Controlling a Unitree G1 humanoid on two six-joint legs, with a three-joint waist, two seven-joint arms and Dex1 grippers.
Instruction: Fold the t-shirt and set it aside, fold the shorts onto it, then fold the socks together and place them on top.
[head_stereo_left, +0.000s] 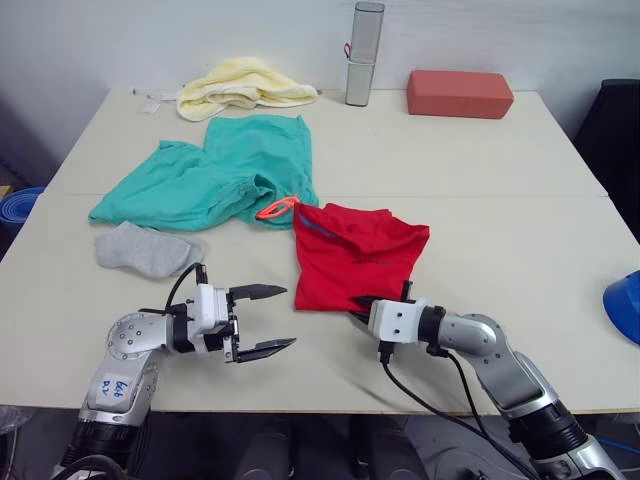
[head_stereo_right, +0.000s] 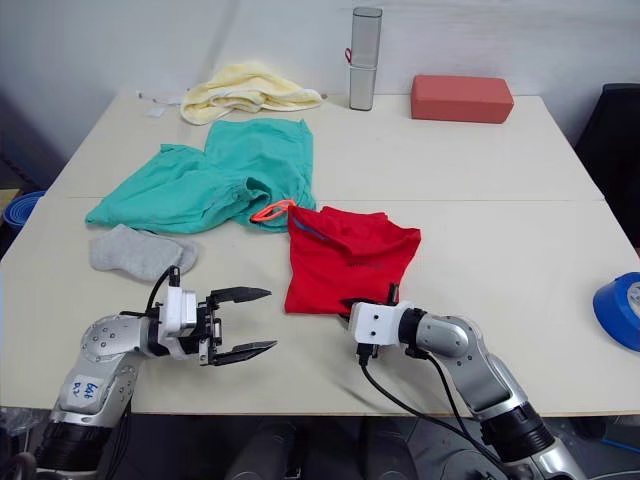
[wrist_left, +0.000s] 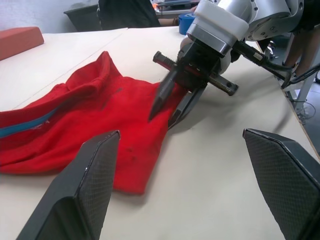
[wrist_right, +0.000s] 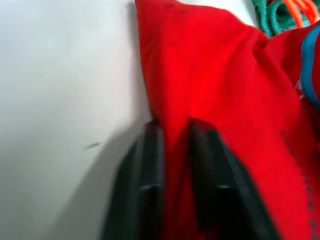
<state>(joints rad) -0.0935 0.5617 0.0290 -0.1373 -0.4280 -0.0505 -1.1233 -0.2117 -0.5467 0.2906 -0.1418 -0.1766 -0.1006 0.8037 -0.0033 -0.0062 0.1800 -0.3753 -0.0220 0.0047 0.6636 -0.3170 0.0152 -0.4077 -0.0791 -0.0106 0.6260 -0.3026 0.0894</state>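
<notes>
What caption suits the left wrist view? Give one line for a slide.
Right gripper pinches the near edge of the bright red cotton t-shirt on the beige table.

Surface (head_stereo_left: 480, 240): smooth matt pale laminate. T-shirt (head_stereo_left: 350, 255): soft red cloth, matt, creased. Shorts (head_stereo_left: 215, 180) just behind t-shirt: thin teal cloth w/ glossy-ish orange cord. Socks (head_stereo_left: 145, 250): grey knit, fuzzy. Left claw (head_stereo_left: 262, 320): fingers (wrist_left: 80, 195) black, woven carbon-look texture, semi-matt. Right claw (wrist_left: 167, 107): dark fingers, white plastic housing.

T-shirt (head_stereo_left: 352, 253) showing bright red, blue neck lining; shorts (head_stereo_left: 215, 175) teal-green, orange drawstring (head_stereo_left: 276, 208); socks (head_stereo_left: 145, 250) light grey; towel (head_stereo_left: 243, 85) pale yellow; counter (head_stereo_left: 500, 240) cream.
</notes>
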